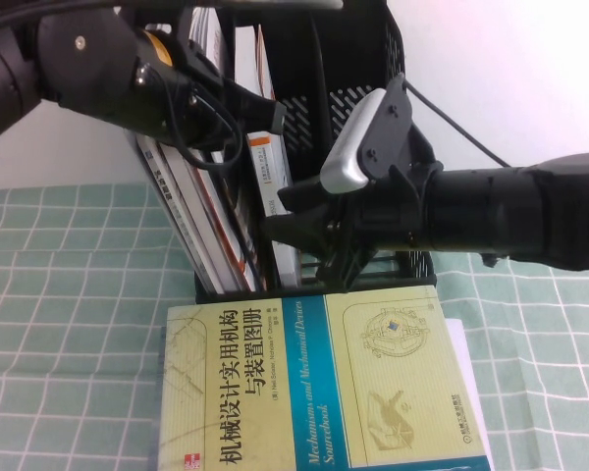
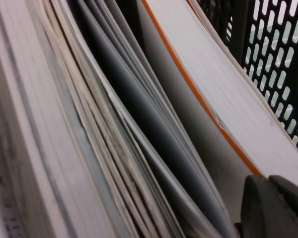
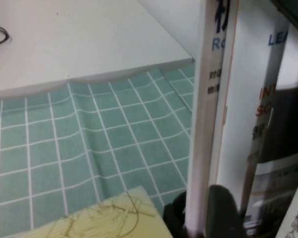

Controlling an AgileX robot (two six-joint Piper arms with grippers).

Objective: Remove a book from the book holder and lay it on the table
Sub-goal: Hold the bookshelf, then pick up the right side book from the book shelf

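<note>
At the top centre of the high view, the black book holder point(image 1: 319, 108) stands partly filled with upright volumes: thin magazines point(image 1: 191, 211) on its left side, and the book point(image 1: 271, 182) with the orange edge stripe, upright in the middle. My left gripper point(image 1: 211, 103) reaches into the holder from the upper left; its fingers are closed. My right gripper point(image 1: 294, 231) comes in from the right at the holder's front, fingers spread beside the spines. Below, the yellow-and-blue sourcebook point(image 1: 319, 388) lies flat on the green checked table point(image 1: 69, 294), its lower end cut off. My arms hide much of the holder.
</note>
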